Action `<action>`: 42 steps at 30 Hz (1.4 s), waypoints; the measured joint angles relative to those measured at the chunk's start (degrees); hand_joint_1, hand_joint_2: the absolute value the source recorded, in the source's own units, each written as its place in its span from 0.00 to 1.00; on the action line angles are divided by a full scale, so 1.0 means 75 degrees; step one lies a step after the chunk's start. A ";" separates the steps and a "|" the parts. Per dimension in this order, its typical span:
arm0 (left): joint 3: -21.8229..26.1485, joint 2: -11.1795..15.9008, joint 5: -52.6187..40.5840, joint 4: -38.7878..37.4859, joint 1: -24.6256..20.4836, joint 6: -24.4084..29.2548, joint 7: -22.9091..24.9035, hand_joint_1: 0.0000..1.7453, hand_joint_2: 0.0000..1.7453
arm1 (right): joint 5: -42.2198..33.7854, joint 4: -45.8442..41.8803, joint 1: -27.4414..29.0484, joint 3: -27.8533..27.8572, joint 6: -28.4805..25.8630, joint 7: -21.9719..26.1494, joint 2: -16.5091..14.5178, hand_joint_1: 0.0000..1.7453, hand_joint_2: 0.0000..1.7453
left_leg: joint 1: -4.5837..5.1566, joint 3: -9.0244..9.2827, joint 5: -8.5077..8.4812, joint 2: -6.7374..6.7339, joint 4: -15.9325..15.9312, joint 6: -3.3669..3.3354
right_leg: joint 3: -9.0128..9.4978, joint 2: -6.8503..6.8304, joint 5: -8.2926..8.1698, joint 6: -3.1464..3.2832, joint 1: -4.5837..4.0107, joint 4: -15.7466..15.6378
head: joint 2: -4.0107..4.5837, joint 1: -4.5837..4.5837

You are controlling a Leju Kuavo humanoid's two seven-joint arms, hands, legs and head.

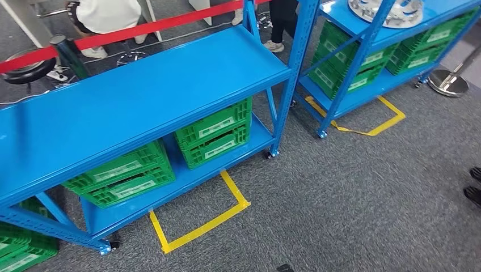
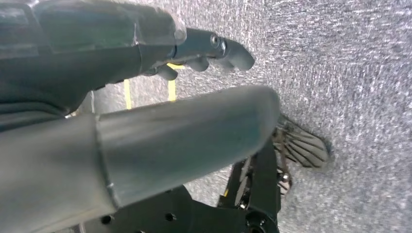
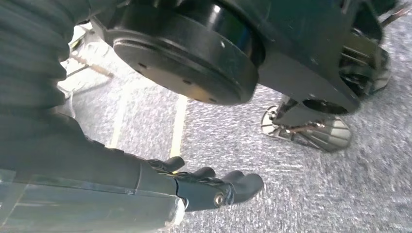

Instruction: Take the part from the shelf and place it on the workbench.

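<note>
Part: silver, round, lay on top board of far shelf, above green crates.
Near shelf: left of far shelf, top board bare blue.
Left hand: hung over carpet, fingers loosely apart, holding nothing.
Right hand: hung over carpet, fingers slightly curled, apart, empty.

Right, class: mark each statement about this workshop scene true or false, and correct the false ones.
1. The silver metal part lies on the top board of the far shelf. True.
2. The near shelf's top board carries green crates. False: the green crates sit on its lower board.
3. The left hand holds the part. False: it holds nothing and hangs above the carpet.
4. Yellow tape marks the floor in front of the near shelf. True.
5. The right hand grips a crate. False: it is empty, above the carpet.
</note>
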State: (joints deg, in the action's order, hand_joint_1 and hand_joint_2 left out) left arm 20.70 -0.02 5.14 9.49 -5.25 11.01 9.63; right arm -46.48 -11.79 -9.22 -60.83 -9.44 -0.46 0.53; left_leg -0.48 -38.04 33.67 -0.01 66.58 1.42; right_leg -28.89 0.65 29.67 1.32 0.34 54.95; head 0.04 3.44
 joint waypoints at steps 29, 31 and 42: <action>-0.0201 0.0069 -0.0161 -0.0012 0.0032 -0.0096 0.0059 0.00 0.00 | 0.0024 -0.0006 0.0000 -0.0029 -0.0004 -0.0069 -0.0034 0.00 0.00 | 0.0067 0.0645 -0.0651 0.0305 -0.1158 -0.0378 | -0.0002 0.0096 0.0155 -0.0243 -0.0029 0.0140 | 0.0000 0.0113; -0.0207 0.0079 -0.0163 -0.0011 0.0029 -0.0098 0.0055 0.00 0.00 | 0.0025 -0.0004 0.0007 -0.0029 -0.0004 -0.0069 -0.0035 0.00 0.00 | 0.0060 0.0682 -0.0656 0.0256 -0.1186 -0.0353 | 0.0008 0.0138 0.0150 -0.0225 -0.0042 0.0142 | 0.0000 0.0083; -0.0262 0.0087 -0.0176 -0.0009 0.0017 -0.0177 -0.0012 0.00 0.00 | -0.0017 -0.0004 -0.0017 -0.0028 -0.0023 0.0003 -0.0036 0.00 0.00 | 0.0034 0.0710 -0.0636 0.0200 -0.1214 -0.0203 | 0.0022 0.0191 0.0179 -0.0167 -0.0055 0.0146 | 0.0000 0.0055</action>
